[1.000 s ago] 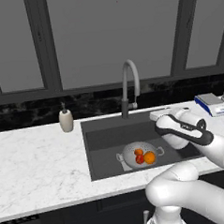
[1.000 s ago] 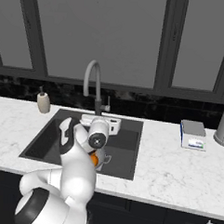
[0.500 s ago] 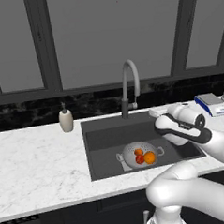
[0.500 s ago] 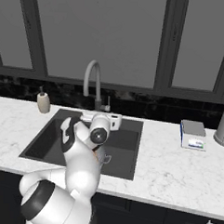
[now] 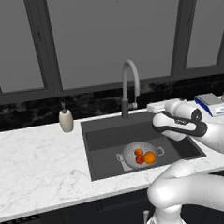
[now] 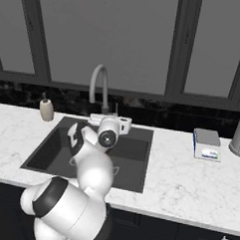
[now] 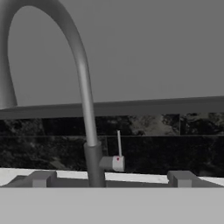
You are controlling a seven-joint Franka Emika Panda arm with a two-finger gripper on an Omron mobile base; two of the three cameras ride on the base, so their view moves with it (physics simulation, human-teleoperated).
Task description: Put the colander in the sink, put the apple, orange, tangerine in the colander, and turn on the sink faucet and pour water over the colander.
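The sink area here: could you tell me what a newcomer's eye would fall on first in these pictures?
Probably the colander on the floor of the dark sink, with the red apple and bright orange inside it. Next, the tall faucet arching behind the basin, its small side lever upright, with the open gripper facing its stem.

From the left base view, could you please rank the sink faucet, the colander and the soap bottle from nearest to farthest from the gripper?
1. The sink faucet, just left of and behind the gripper, at the sink's back edge.
2. The colander, below it on the sink floor, holding the fruit.
3. The soap bottle, far left on the counter.
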